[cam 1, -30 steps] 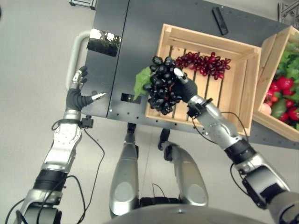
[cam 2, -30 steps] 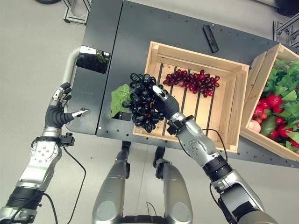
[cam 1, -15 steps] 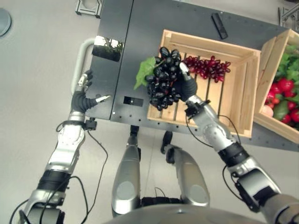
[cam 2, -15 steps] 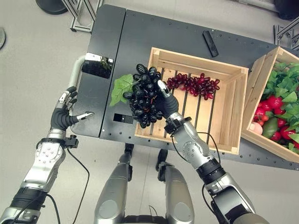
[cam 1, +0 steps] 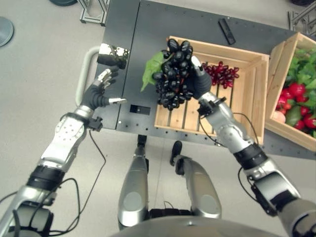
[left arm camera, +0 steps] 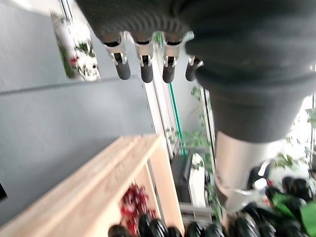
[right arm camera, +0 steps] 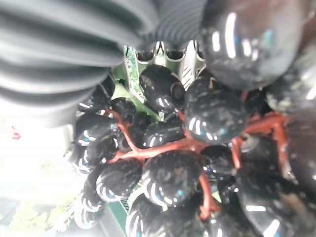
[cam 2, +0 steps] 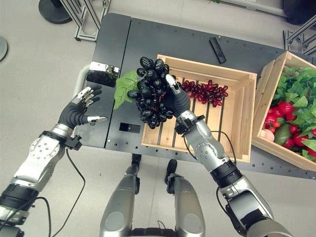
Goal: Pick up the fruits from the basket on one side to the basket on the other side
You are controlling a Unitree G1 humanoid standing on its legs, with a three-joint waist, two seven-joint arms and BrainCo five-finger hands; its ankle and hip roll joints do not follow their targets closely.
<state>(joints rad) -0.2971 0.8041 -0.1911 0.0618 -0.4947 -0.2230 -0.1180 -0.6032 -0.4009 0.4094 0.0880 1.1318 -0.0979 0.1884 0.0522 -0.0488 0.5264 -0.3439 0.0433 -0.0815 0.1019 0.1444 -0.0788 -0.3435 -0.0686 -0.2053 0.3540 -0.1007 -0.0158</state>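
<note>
My right hand [cam 1: 197, 84] is shut on a bunch of black grapes [cam 1: 172, 79] with a green leaf [cam 1: 150, 69], held above the left end of the light wooden crate [cam 1: 256, 94]. The dark berries on their red stem [right arm camera: 168, 148] press close against my right hand in the right wrist view. A bunch of red grapes [cam 1: 221, 74] lies inside that crate at its far side. A second crate [cam 1: 281, 64] at the right holds red and green produce [cam 1: 298, 94]. My left hand [cam 1: 101, 91] hovers open over the dark table's left part, its fingers [left arm camera: 143, 64] straight.
The dark grey table [cam 1: 148, 29] carries a shiny metal plate [cam 1: 112, 53] near my left hand and a small black bar [cam 1: 227, 30] at its far side. A curved grey handle [cam 1: 85, 69] sticks out at the table's left edge. Grey floor lies around.
My right hand has lifted the black grapes higher and further from me over the crate's left end. My left hand has risen and moved right toward the table. The camera has shifted too.
</note>
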